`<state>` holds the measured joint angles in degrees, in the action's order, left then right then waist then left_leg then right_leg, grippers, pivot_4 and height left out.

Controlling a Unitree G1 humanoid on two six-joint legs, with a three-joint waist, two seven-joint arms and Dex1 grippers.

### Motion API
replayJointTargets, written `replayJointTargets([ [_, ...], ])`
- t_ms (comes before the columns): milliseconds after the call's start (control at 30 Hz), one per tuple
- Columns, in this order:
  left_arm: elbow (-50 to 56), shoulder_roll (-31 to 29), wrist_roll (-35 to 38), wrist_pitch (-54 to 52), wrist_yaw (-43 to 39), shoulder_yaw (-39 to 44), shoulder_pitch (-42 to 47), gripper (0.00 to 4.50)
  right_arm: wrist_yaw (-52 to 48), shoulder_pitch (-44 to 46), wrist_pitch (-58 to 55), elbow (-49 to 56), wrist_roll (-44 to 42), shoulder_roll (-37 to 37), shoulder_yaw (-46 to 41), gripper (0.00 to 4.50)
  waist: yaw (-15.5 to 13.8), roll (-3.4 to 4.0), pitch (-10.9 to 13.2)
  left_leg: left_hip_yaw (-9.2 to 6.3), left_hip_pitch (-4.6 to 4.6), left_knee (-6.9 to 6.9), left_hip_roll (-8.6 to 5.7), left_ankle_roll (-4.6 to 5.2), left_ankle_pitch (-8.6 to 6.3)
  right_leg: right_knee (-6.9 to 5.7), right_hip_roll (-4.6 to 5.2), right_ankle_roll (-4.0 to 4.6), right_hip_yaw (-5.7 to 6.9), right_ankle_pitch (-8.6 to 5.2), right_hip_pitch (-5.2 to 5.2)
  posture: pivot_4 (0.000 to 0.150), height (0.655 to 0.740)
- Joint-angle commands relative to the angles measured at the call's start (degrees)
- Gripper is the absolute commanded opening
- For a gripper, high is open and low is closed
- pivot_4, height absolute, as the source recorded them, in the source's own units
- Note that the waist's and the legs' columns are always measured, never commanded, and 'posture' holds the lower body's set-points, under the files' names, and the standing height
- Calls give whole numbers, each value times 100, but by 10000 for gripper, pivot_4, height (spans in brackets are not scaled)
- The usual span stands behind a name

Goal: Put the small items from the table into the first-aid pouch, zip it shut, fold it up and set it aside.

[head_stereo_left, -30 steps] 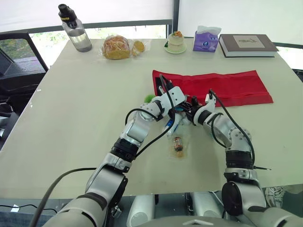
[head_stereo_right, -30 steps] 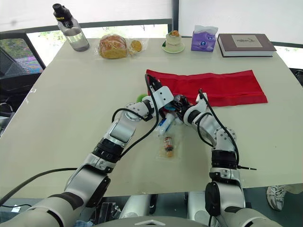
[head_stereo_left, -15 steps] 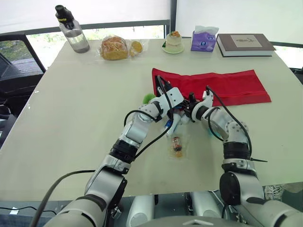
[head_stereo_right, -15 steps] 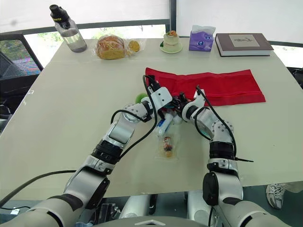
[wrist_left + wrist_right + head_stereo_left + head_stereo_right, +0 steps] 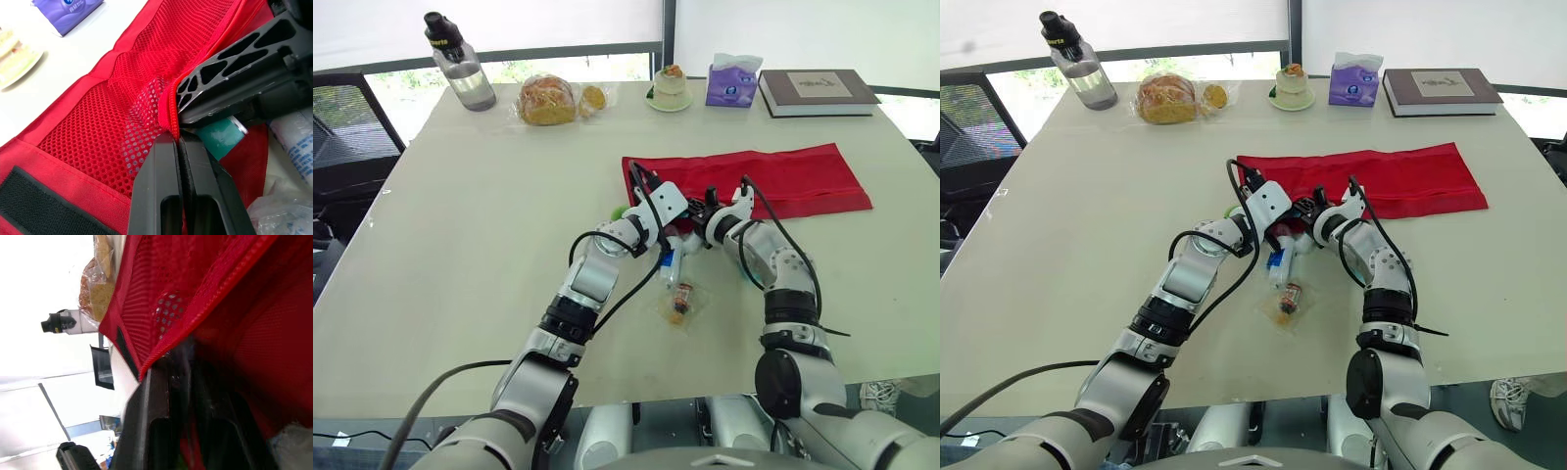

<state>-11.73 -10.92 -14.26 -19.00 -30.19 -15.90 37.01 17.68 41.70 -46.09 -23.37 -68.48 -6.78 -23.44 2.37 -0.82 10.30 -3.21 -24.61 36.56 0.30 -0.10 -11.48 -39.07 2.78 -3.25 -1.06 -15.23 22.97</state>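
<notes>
First-aid pouch (image 5: 793,181) lies unfolded and flat on the counter (image 5: 489,225). The work is at its left end, at the mouth of the mesh pocket (image 5: 107,127). Left pincer (image 5: 177,142) is closed on the pocket's zip edge (image 5: 168,105), lifting it. Right pincer (image 5: 702,223) is pushed into the opening, touching that edge, with a teal item (image 5: 221,138) just beside it. The right one is nearly closed, just starting to open.

Risks as I see them:
- The left grip is only a thin pinch on the lip. If it slips, the mesh drops onto the right pincer and the mouth closes.
- Nothing anchors the pouch, so a pull on the lip or a withdrawal could drag the whole thing across the counter.
- Backing the right pincer out could snag the mesh or pull the teal item out with it.
- The two pincers are very close together — contact or a cable catch looks likely.
- A white tube (image 5: 669,264) and a bagged small bottle (image 5: 680,299) sit loose on the counter near the arms — easy to knock away, and the bag film probably grips poorly.
</notes>
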Motion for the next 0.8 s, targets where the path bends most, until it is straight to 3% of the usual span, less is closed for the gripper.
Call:
replayJointTargets([
  [33, -60, 57, 181, -33, -129, -40, 34, 0, -236, 58, -165, 460, 167, 81, 200, 24260, -3, 0, -1, -1, 0, 0, 0, 0, 0, 0, 0, 0, 1, 0, 0, 1500, 7400],
  [100, -127, 40, 263, -64, -124, 71, 62, 0, -314, -61, -344, 663, 291, 222, 319, 29533, -2, 2, -3, -1, 2, 0, 0, 0, 0, 0, 0, 0, 1, 0, -2, 1500, 7400],
  [133, -154, 37, 305, -67, -136, 112, 74, 0, -377, -110, -443, 770, 380, 316, 407, 34695, -12, 2, -3, -1, 2, 0, 0, 0, 0, 0, 0, 0, 0, 0, -2, 1500, 7400],
  [500, -803, -91, 819, 489, -634, 351, 398, 0, -647, -412, -1164, 1444, 615, 975, 571, 34695, -34, 2, -2, -5, -6, -2, -2, 0, 0, 8, 2, 0, 6, 0, -1, 1500, 7400],
  [767, -1526, -256, 1797, 588, -1718, 853, 805, 0, -1906, -454, -1058, 2420, 1466, 1910, 1489, 34695, -14, 4, -1, -3, -8, -2, -2, 0, 0, 11, 2, -1, 6, 0, 0, 1500, 7400],
  [800, -1701, -285, 1864, 621, -1814, 912, 896, 0, -2077, -456, -1007, 2541, 1634, 2039, 1666, 32201, -11, 5, 0, -3, -10, -2, -2, 0, 0, 11, 2, -1, 6, 0, 1, 1500, 7400],
])
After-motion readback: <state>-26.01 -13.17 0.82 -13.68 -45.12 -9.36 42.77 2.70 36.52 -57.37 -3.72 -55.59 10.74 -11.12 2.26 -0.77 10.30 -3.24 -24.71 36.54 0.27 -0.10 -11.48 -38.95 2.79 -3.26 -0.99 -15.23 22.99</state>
